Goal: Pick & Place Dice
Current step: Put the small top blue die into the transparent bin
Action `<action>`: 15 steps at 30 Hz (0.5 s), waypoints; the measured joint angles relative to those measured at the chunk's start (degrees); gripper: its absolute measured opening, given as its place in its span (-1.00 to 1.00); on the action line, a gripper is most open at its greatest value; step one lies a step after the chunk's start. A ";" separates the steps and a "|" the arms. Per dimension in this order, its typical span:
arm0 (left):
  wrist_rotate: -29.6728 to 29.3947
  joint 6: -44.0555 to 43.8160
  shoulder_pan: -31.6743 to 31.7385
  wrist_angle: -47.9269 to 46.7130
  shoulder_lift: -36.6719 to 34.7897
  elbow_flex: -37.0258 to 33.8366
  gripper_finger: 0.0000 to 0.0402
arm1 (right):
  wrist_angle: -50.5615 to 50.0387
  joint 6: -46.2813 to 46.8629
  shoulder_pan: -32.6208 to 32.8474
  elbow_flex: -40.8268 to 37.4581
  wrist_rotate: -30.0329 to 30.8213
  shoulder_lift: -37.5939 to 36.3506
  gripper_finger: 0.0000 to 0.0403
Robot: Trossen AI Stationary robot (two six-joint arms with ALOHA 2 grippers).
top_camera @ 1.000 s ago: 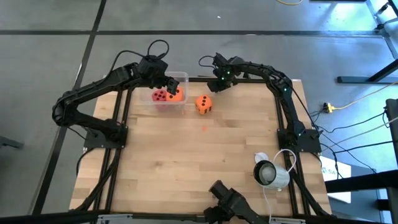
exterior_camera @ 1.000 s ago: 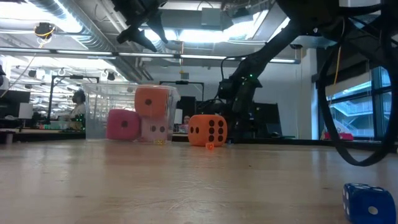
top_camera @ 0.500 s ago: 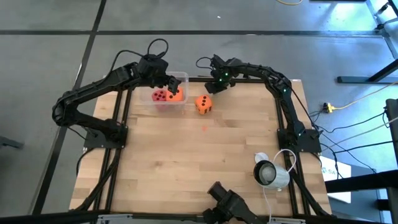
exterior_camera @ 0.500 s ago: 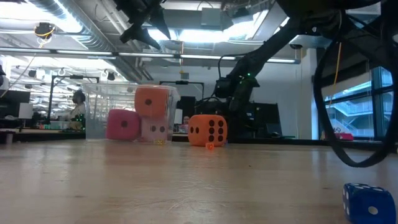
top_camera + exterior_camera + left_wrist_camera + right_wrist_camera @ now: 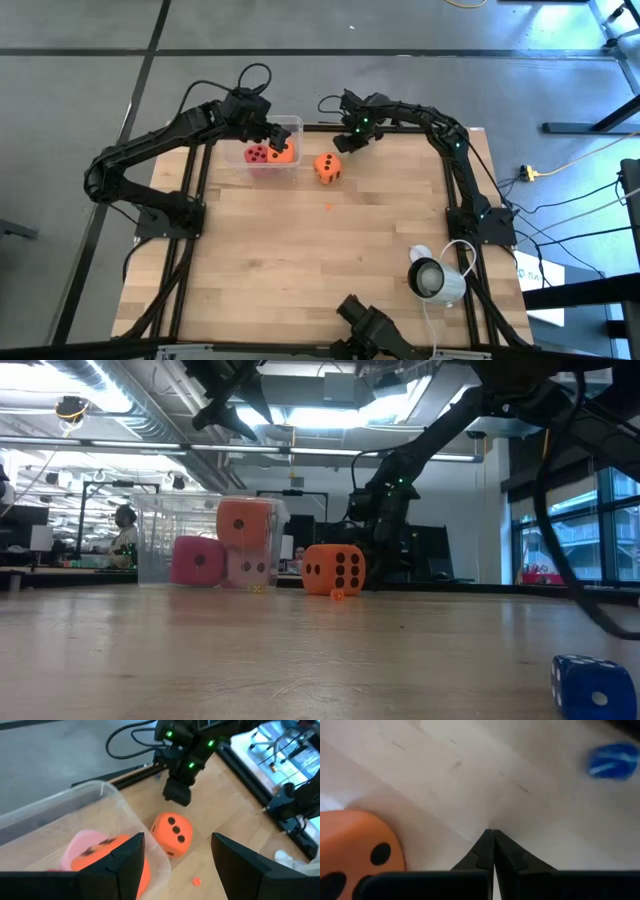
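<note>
Dice in clear bin [image 5: 292,127], upper left of centre: red die [image 5: 257,153], stacked orange die [image 5: 245,522], pale pink die [image 5: 248,569]. No readable writing. Left gripper [image 5: 272,136] above, partly open. Loose orange die [image 5: 328,167] beside. Right gripper [image 5: 337,138] just beyond, seemingly pinched closed.

orange die [image 5: 327,167], dark pips

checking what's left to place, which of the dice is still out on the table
The small blue and orange dice, and the big orange die sitting on the wood beside the clear bin; the other orange, red and pink dice are inside it.
</note>
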 joint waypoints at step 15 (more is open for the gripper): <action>-1.29 1.53 0.02 -4.35 -2.00 0.00 0.10 | -8.26 -7.91 1.88 -0.15 4.69 -1.25 -1.00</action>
